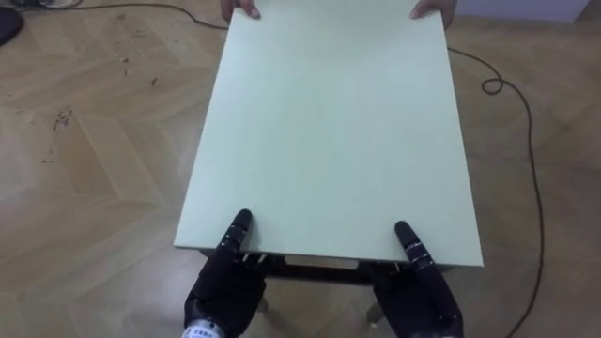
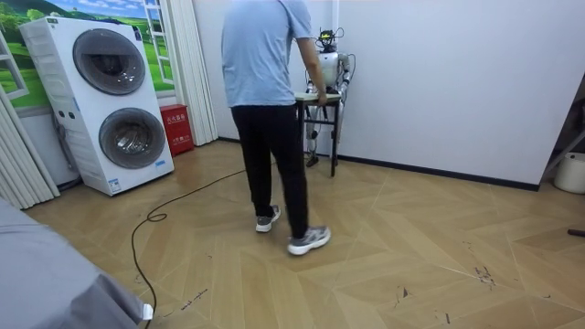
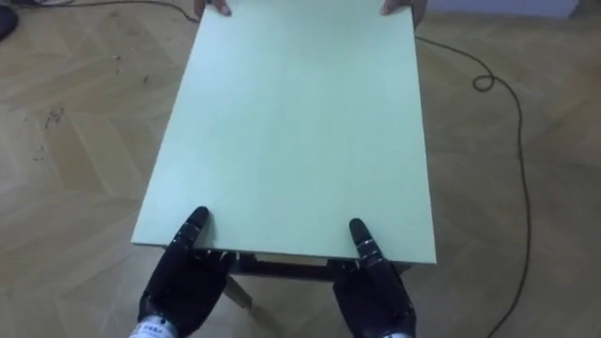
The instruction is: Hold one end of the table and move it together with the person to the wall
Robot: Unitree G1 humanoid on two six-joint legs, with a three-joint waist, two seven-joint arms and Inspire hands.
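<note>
Black left hand (image 1: 222, 289), black right hand (image 1: 422, 295).

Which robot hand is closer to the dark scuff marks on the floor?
Left. The left hand is at the table's near edge, on the scuff marks' side; the right hand is farther across that edge.

Bright, even room light; soft shadows on the floor (image 2: 411, 247)

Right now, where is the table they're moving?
In the room view the table is just right of centre at the far white wall, between the person and the robot.
</note>
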